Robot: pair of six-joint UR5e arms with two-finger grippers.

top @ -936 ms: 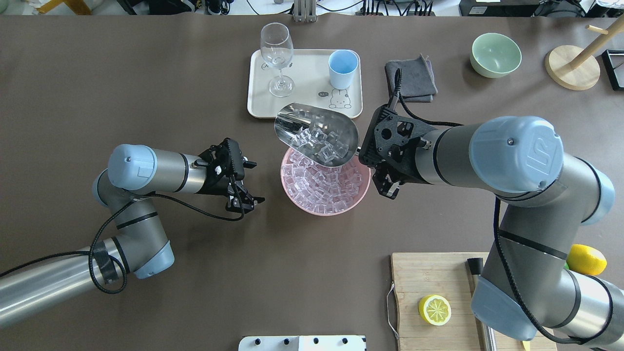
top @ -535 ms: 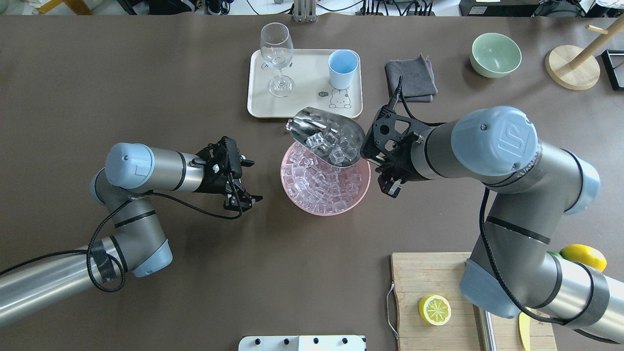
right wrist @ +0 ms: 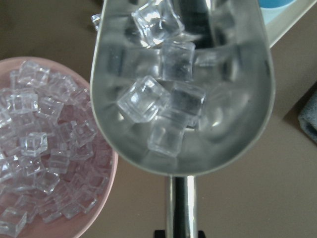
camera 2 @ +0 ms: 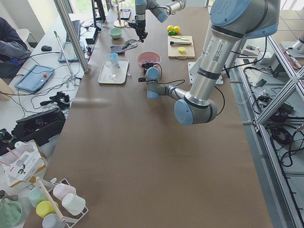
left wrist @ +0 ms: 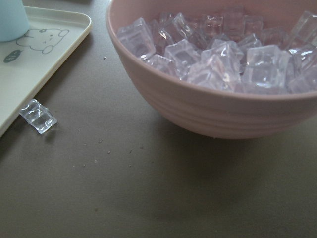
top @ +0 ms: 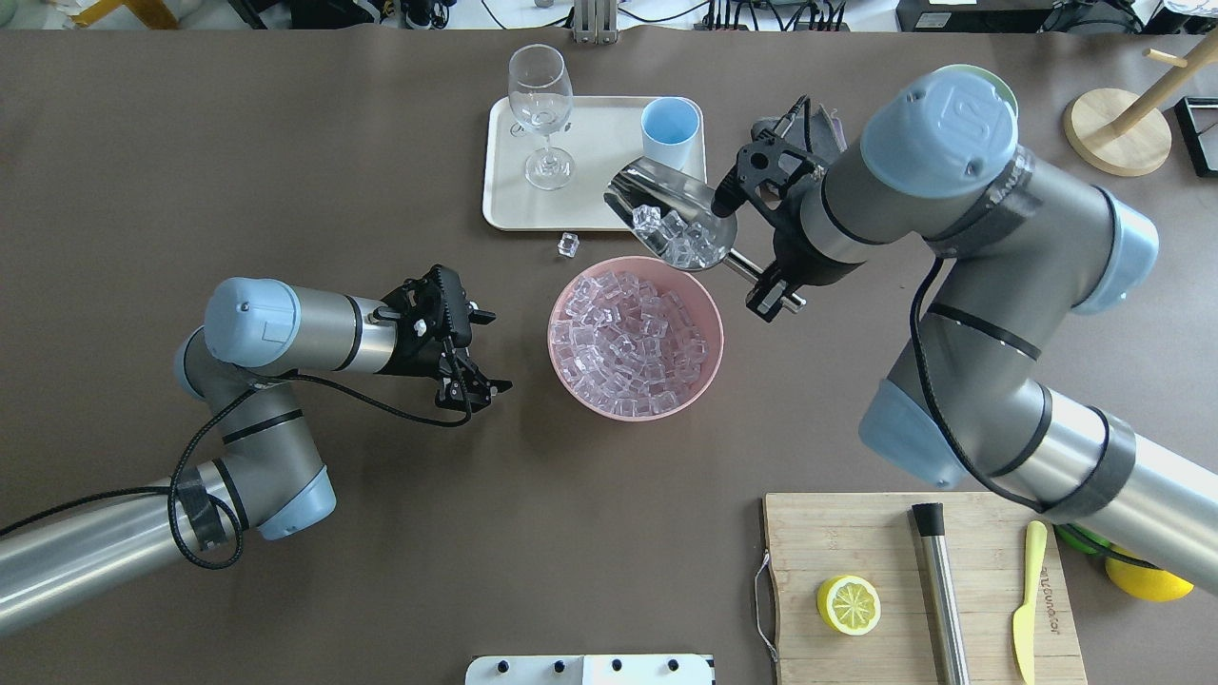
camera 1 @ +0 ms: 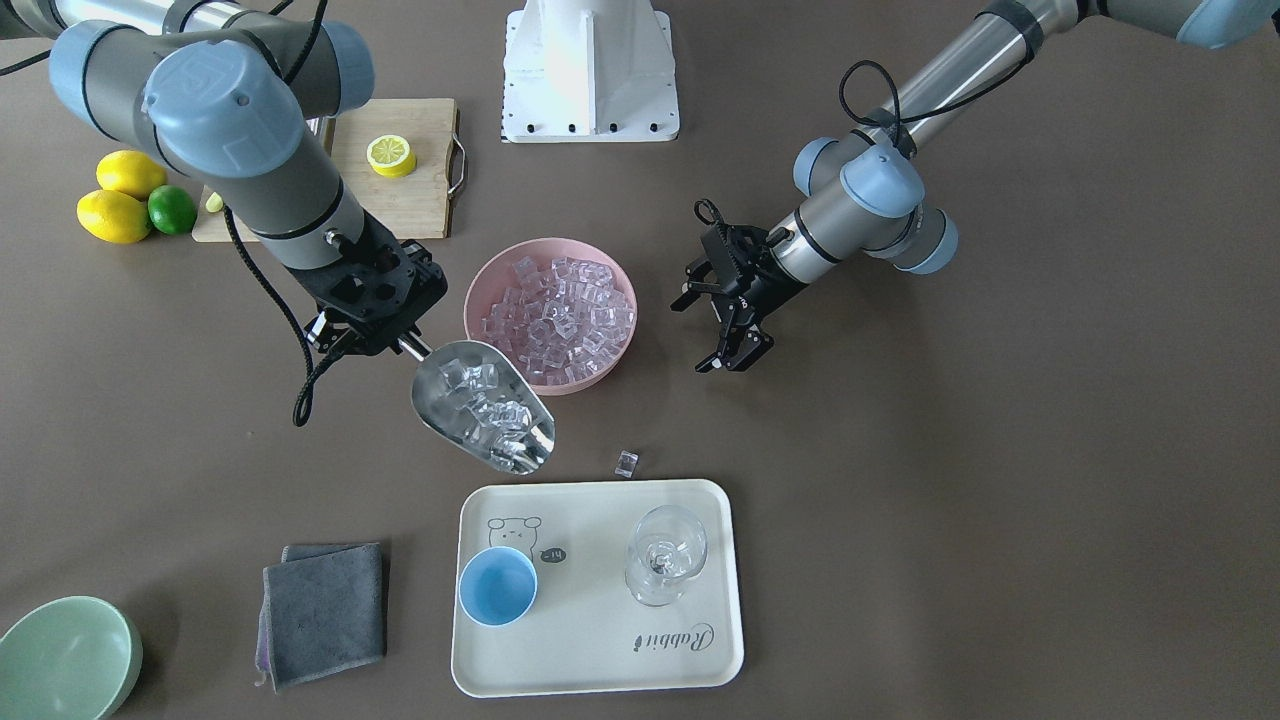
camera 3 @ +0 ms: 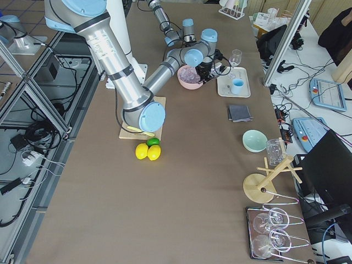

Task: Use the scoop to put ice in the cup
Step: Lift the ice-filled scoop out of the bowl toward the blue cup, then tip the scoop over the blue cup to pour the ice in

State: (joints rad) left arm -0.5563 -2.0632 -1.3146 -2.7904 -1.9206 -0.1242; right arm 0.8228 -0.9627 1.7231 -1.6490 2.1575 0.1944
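My right gripper (top: 767,293) is shut on the handle of the steel scoop (top: 672,221), which holds several ice cubes (right wrist: 163,106). It holds the scoop in the air between the pink bowl (top: 706,376) of ice (top: 628,335) and the near right corner of the tray (top: 504,190). The scoop's mouth points towards the tray. The light-blue cup (top: 670,133) stands on the tray just beyond the scoop (camera 1: 482,405), apart from it, and looks empty (camera 1: 497,586). One loose cube (top: 568,244) lies on the table by the tray's edge. My left gripper (top: 476,350) is open and empty, left of the bowl.
A wine glass (top: 540,109) stands on the tray's left side. A grey cloth (camera 1: 322,612) and a green bowl (camera 1: 65,658) lie to the right of the tray. A cutting board (top: 856,533) near the robot carries a half lemon, a steel rod and a yellow knife.
My right arm has carried the loaded scoop from over the pink bowl away towards the tray and cup. A loose cube now shows on the table by the tray. The left arm has barely moved.
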